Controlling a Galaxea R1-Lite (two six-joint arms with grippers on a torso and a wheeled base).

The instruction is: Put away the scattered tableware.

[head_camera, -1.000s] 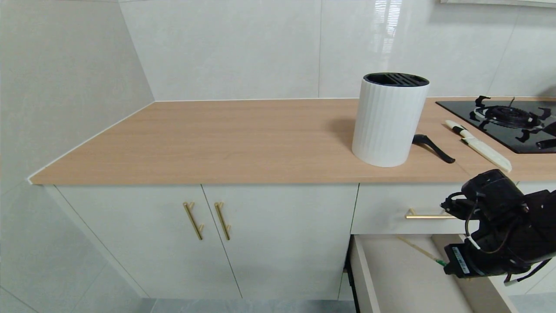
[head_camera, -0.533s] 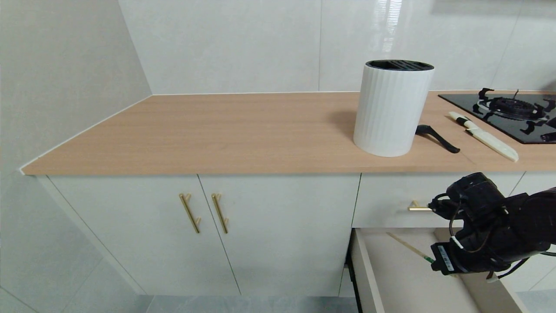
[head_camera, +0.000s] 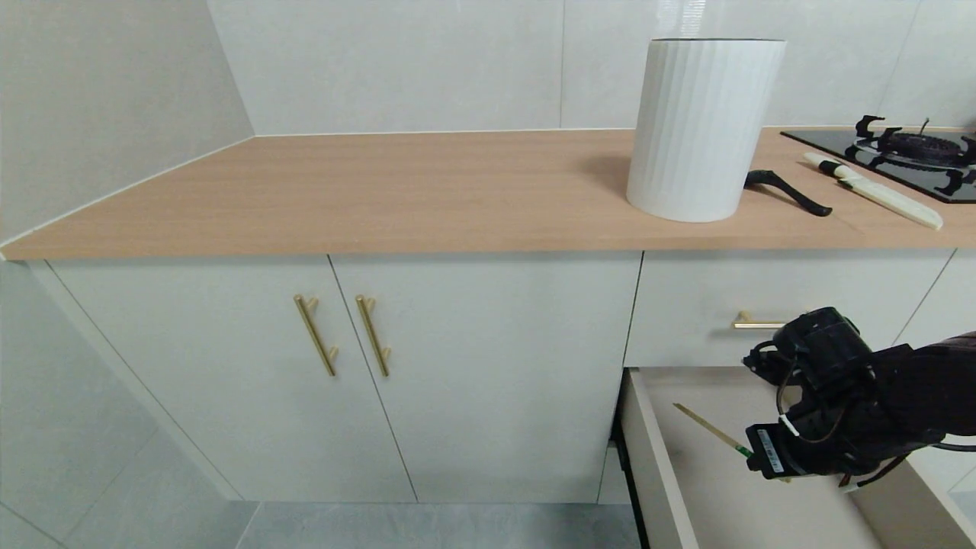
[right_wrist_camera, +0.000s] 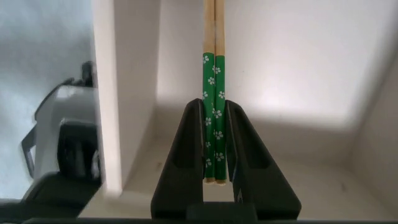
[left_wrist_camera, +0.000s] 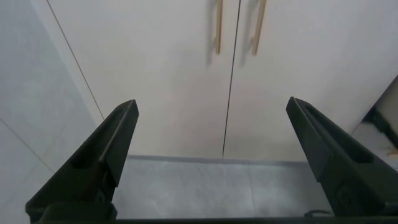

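- Right hand (right_wrist_camera: 215,107), clamped on the chopsticks (right_wrist_camera: 214,56), has sunk lower into the open drawer (head_camera: 648,446); the head camera dropped too.
- Release looks close.
- Left hand (left_wrist_camera: 211,106) gapes wide, holding nothing.
- Knife (head_camera: 877,194) waits on the worktop (head_camera: 381,191).

There are two chopsticks (right_wrist_camera: 210,74), one white holder (head_camera: 705,130), one knife (head_camera: 877,194), one black-handled utensil (head_camera: 789,194), two drawers (head_camera: 648,450) and three gold handles (head_camera: 315,335).

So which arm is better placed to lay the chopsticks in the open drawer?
Right. The right gripper is shut on the chopsticks above the open drawer; the left gripper is open, facing the cabinet doors.
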